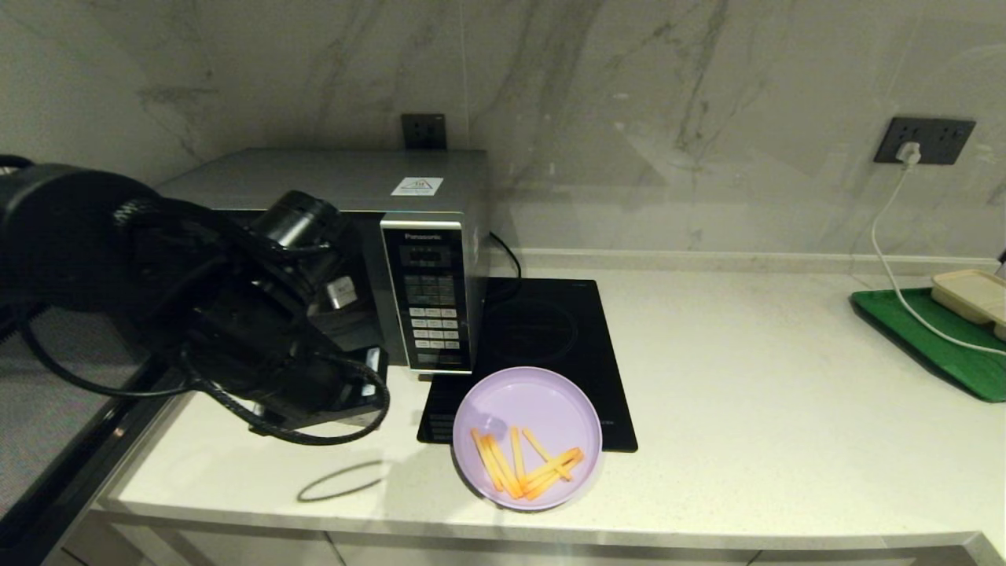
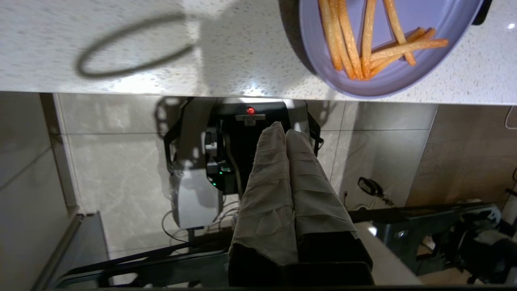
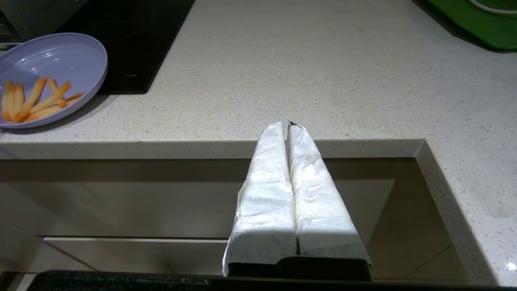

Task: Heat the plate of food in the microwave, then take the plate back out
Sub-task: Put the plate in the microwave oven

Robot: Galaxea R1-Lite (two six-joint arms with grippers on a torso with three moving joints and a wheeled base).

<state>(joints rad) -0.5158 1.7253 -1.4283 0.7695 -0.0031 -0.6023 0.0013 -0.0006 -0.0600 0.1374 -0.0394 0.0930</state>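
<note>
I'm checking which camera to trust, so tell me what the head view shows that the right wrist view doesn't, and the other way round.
Only the head view shows the microwave with its button panel, the wall sockets, the beige tray, and the left arm raised in front of the microwave opening. Only the right wrist view shows the right gripper, shut, parked off the counter's front edge. Both share the plate of food at the counter's front edge, partly on the black hob, and the green mat.

left arm (image 1: 196, 314) hides microwave (image 1: 428, 299) opening

Black cabled left arm (image 1: 236, 314), cloth-wrapped jaws.
</note>
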